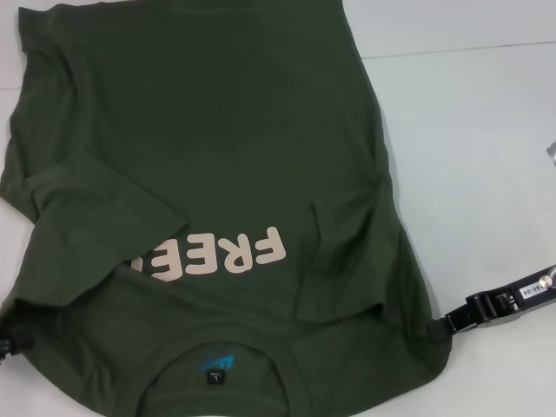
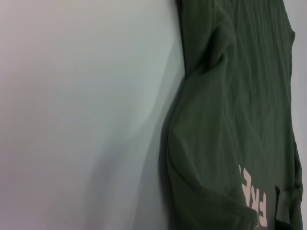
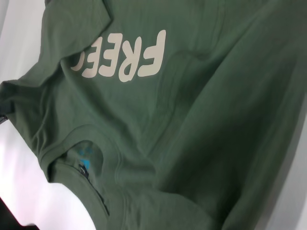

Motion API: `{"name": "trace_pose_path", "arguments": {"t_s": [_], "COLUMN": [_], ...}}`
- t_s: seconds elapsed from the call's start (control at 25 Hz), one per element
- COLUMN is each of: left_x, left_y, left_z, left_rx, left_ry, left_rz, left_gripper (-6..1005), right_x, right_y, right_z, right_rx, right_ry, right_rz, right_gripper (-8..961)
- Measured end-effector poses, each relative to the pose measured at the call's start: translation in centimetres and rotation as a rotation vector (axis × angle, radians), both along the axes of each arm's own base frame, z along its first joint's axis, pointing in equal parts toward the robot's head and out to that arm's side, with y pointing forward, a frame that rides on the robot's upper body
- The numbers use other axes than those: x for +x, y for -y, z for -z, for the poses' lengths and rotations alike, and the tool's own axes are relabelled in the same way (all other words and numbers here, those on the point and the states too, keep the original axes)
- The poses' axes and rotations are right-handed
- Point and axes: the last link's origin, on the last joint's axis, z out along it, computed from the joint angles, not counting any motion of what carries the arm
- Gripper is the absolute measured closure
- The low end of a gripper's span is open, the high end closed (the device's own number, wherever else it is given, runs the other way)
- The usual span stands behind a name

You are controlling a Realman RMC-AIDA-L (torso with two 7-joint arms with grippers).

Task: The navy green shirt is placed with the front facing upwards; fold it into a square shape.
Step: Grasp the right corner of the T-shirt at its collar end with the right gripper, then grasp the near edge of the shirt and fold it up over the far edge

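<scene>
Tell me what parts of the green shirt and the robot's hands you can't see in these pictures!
- navy green shirt: head view cuts off its far hem and the collar's near edge.
- "FREE" lettering: its last letter lies under the folded-in left sleeve.
- neck label: print too small to read.
- left hand: only a dark bit shows at the picture's edge.
- right hand: fingertips hidden at the shirt's shoulder; grip unclear.

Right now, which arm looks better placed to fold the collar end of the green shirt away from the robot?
Right, narrowly. The right claw sits at the navy green shirt's shoulder edge, level with the collar. The left claw barely shows at the opposite shoulder, so both probably lift together.
</scene>
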Motion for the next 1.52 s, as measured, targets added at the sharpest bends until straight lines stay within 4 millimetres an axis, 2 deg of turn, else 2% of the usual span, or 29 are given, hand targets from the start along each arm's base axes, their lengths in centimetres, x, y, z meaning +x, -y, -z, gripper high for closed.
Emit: {"name": "trace_pose_path", "arguments": {"t_s": [0.48, 0.8, 1.52], "left_x": [0.4, 1.3, 2.1], "left_y": [0.1, 0.1, 2.6], "left_z": [-0.1, -0.8, -1.0], "left_rx": [-0.020, -0.033, -0.129], "left_ry": [0.011, 0.044, 0.102], "left_rz": [0.037, 0.106, 0.207], "left_gripper": [975, 974, 974], "right_x": [-0.3, -1.7, -3.3], "right_y": [-0.2, -0.6, 1.7], "right_z": [-0.4, -1.2, -2.7], "right_rx": [0.009, 0.006, -0.062], "right_ry": [-0.006, -0.038, -0.076], "right_rz": [-0.012, -0.059, -0.131], "right_gripper": [940, 937, 932]}}
